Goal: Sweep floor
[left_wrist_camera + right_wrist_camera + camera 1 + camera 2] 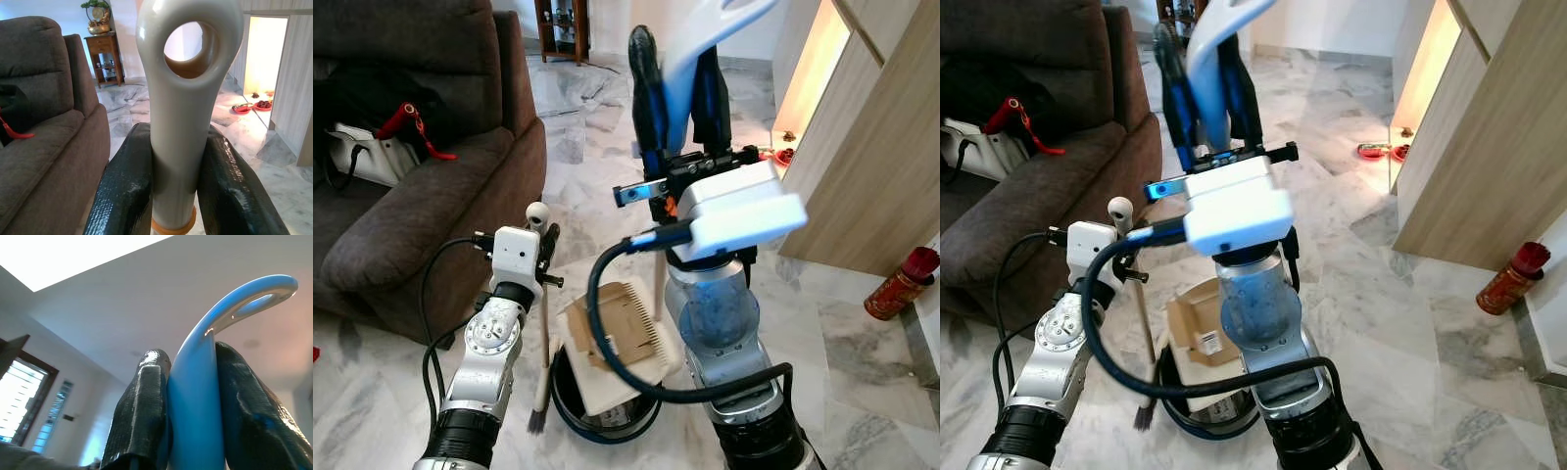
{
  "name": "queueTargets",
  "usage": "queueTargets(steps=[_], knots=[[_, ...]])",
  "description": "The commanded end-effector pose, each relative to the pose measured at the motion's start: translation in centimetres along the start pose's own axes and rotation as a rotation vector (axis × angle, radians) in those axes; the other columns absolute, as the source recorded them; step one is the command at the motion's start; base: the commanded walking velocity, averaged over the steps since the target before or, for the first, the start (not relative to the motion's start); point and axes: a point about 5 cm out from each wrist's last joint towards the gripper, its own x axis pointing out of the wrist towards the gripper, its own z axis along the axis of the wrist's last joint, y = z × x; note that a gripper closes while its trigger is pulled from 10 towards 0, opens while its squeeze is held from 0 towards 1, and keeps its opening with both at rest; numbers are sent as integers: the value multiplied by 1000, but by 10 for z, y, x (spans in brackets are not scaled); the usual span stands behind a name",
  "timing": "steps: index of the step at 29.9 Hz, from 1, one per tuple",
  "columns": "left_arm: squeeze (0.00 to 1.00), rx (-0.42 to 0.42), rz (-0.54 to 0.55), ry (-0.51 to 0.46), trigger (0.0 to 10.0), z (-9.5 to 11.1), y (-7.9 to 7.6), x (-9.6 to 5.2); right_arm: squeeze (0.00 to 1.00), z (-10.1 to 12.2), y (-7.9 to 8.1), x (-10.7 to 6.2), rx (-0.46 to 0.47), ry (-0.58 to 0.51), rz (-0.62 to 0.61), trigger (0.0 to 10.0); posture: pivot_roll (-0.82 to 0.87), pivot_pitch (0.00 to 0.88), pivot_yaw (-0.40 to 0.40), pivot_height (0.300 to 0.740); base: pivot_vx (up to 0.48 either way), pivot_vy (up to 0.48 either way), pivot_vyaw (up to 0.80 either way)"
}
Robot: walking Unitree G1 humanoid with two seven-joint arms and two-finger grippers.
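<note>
My left gripper (178, 147) is shut on the grey handle of a small brush (544, 323), just below the hole in the handle's top. The brush stands upright, bristles (536, 421) down on the marble floor. My right gripper (677, 93) is raised high and shut on the light blue handle (195, 382) of a dustpan. The cream-white dustpan (570, 419) hangs low between my arms and holds pieces of brown cardboard (617, 338). The brush is just to the left of the pan.
A brown sofa (411, 196) fills the left side, with a white bag with a red strap (362, 152) on it. A wooden cabinet (871, 157) stands to the right, a red bottle (901, 284) at its foot. Red bowls (781, 154) lie on the floor further ahead.
</note>
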Motion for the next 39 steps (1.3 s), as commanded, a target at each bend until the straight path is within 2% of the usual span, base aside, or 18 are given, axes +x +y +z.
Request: queueTargets(steps=[1,12,18,25,31,35,39], knots=[[0,6,-10,-53,10000,9,-1,3,0,23,1,9,2,-127,-35,10000,120,73,-31,740,0,0,0],[0,7,-8,-53,10000,9,-1,3,0,29,3,8,-32,-160,-58,10000,124,75,-34,740,0,0,0],[0,6,-8,-56,10000,10,-1,3,0,36,9,6,-128,-234,-21,10000,123,76,-35,740,0,0,0],[0,3,-8,-57,10000,10,-2,3,0,38,14,5,-93,-233,-4,10000,122,75,-36,740,0,0,0],[0,3,-7,-60,10000,10,-2,3,0,40,15,4,-95,-246,-8,10000,123,76,-37,740,0,0,0],[0,2,-7,-60,10000,10,-2,3,0,46,19,4,-146,-302,27,10000,122,76,-37,740,0,0,0],[0,0,-7,-60,10000,10,-2,3,0,44,19,3,-118,-277,18,10000,123,77,-38,740,0,0,0]])
